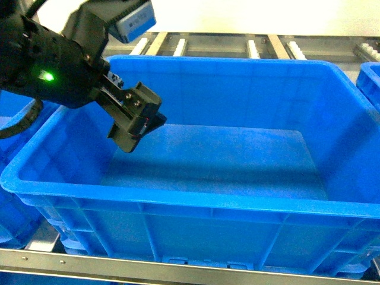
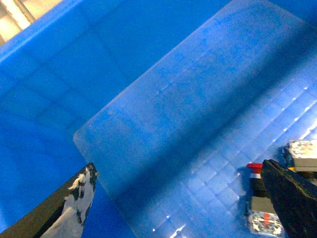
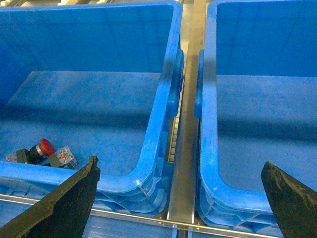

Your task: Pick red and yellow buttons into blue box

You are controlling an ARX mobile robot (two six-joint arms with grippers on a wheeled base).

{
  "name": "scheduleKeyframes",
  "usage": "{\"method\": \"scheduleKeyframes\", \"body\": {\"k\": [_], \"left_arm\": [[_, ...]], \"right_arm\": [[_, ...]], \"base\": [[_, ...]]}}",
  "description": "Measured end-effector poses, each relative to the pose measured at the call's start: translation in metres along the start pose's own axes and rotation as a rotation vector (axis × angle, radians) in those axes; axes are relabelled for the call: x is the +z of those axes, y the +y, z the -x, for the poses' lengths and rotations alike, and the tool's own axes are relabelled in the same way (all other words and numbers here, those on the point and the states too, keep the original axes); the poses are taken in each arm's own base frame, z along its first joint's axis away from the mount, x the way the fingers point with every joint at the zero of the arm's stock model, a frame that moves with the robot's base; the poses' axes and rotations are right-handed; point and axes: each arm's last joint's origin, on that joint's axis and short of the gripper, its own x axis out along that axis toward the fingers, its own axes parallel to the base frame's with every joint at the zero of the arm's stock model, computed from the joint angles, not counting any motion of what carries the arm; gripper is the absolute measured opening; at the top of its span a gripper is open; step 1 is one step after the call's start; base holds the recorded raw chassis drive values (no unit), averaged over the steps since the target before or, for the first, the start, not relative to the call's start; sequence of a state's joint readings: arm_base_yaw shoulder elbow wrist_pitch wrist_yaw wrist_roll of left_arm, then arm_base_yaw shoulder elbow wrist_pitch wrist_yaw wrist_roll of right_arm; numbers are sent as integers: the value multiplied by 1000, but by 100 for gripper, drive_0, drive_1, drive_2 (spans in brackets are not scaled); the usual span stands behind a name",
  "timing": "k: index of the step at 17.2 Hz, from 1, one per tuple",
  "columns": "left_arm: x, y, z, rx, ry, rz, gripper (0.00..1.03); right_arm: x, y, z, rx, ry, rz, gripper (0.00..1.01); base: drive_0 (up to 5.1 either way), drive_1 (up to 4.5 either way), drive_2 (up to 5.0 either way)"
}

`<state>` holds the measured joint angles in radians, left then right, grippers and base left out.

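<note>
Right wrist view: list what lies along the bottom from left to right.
Left fingertip → red button in the blue box → metal rail → neighbouring blue crate → right fingertip.

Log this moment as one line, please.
left gripper open over blue box; red button in box; yellow button beside it; right gripper open

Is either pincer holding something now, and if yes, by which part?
Nothing is held. The left pincer hangs open over the blue box; the right pincer is open too. The red button lies on the box floor.
</note>
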<state>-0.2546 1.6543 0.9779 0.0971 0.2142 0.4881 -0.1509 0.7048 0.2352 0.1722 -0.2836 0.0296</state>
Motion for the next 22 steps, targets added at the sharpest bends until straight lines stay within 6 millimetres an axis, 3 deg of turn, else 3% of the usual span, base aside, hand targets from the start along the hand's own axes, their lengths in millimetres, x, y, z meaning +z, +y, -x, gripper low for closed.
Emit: {"method": "scheduleKeyframes", "body": {"k": [3,12,17,22], "left_arm": [[6,-6,37,23,-72,-83,98],[-11,-23,165,201,-312,-255,98],[-42,-48,193,283,-308,-252,98],[-45,-49,191,288,-289,-245,98]], "right_arm": [[0,0,0,0,0,0,98],[0,0,0,0,0,0,98],[0,0,0,0,0,0,98],[0,0,0,0,0,0,98]], "base": [[0,0,0],[0,0,0],[0,0,0],[0,0,0]]}}
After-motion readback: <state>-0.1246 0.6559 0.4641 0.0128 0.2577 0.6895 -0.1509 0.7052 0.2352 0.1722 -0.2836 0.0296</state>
